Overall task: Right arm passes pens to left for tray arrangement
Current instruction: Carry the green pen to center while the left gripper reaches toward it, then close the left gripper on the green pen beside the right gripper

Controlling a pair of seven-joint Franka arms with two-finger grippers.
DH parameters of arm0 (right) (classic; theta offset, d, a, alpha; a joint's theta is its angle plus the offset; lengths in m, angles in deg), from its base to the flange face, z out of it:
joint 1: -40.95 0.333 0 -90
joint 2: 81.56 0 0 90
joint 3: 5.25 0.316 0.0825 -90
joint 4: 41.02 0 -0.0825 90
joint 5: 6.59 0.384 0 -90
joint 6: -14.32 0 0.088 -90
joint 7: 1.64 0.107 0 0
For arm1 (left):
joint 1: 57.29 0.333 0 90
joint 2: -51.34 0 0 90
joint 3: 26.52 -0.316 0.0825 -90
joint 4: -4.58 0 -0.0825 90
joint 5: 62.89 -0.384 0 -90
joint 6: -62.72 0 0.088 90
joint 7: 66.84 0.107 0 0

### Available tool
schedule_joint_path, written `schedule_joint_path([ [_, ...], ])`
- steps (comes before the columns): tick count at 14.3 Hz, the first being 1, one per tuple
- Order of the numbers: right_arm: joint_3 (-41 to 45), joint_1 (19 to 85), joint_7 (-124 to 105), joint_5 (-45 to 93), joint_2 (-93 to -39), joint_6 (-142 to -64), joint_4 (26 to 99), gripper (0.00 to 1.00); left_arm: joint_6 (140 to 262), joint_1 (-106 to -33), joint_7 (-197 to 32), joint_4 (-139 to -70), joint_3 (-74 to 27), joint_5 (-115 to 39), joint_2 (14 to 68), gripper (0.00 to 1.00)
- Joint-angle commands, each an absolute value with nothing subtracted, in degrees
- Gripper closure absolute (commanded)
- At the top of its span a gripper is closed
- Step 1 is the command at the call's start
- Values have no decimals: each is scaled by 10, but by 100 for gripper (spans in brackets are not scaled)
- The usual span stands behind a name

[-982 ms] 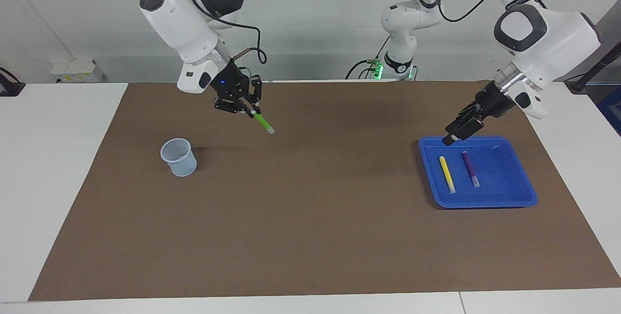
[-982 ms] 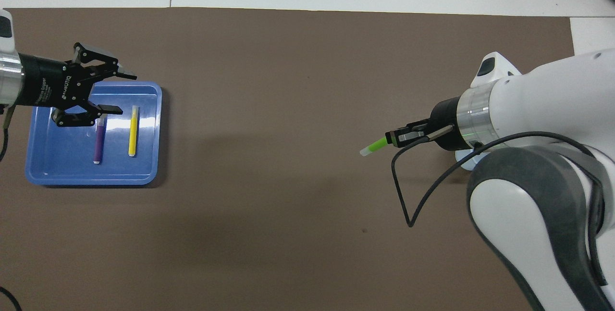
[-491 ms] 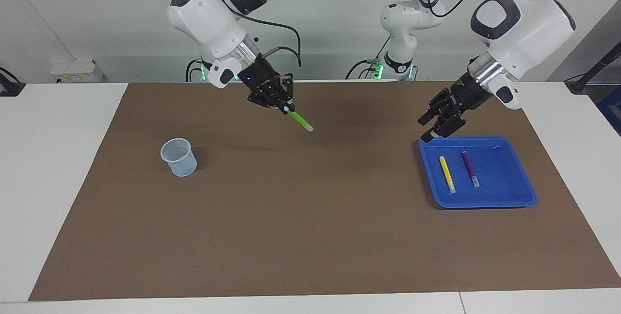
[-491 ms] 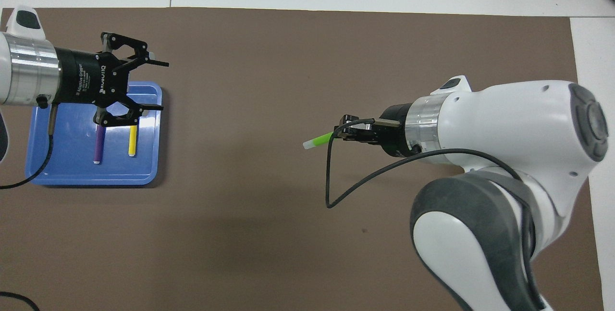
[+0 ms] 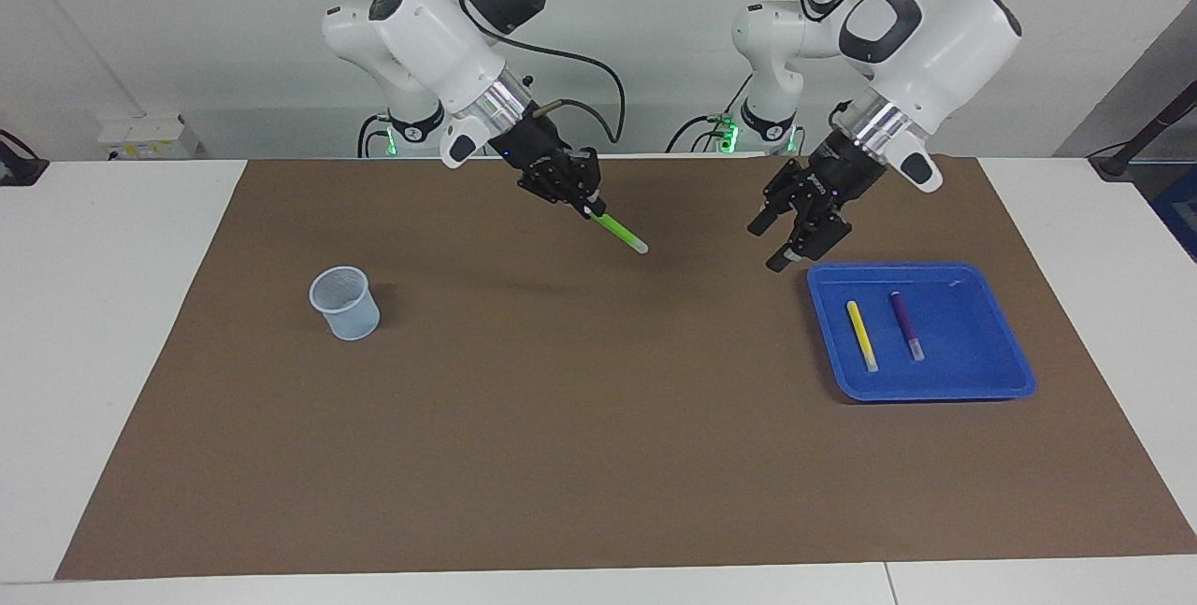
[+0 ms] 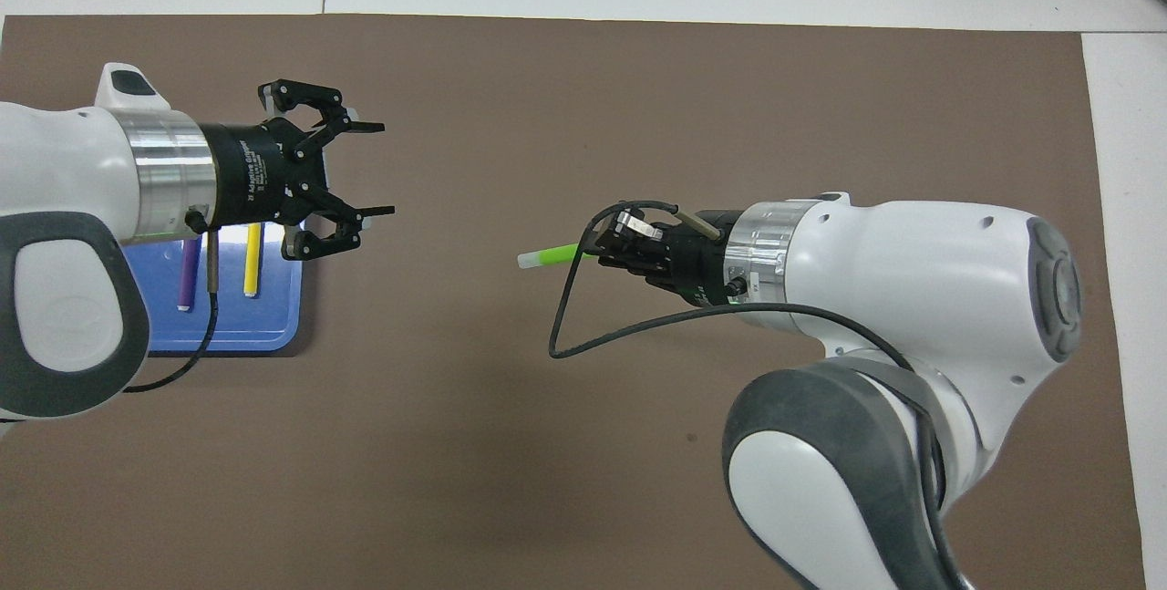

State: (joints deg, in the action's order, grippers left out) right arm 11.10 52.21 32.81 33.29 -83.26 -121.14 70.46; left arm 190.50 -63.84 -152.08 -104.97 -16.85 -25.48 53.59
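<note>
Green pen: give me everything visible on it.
The green pen is a slim, bright green marker of plastic look with a whitish cap at its free end. The right end effector is shut on its other end, holding it up over the brown mat, tilted cap-down and pointing toward the open left end effector. Nothing else touches it.

Colours showing across the table

A bright blue tray [image 5: 991, 385] is carrying a yellow pen [image 5: 860, 332] and a purple pen [image 5: 903, 320]; a green pen [image 5: 617, 232] is showing a whitish cap; a pale blue cup [image 5: 345, 303] is sitting on a brown mat [image 5: 580, 418].
</note>
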Motion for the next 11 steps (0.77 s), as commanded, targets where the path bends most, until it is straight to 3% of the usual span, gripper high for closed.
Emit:
schedule_joint_path([
  [1, 111, 546, 383, 373, -847, -1296, 737, 100, 1960, -676, -1571, -1108, -176, -243, 570, 24],
  [6, 111, 577, 416, 394, -842, -1354, 750, 100, 1981, -712, -1641, -1120, -176, -244, 574, 24],
  [11, 111, 580, 416, 397, -843, -1355, 753, 100, 2036, -757, -1690, -1146, -176, -244, 580, 24],
])
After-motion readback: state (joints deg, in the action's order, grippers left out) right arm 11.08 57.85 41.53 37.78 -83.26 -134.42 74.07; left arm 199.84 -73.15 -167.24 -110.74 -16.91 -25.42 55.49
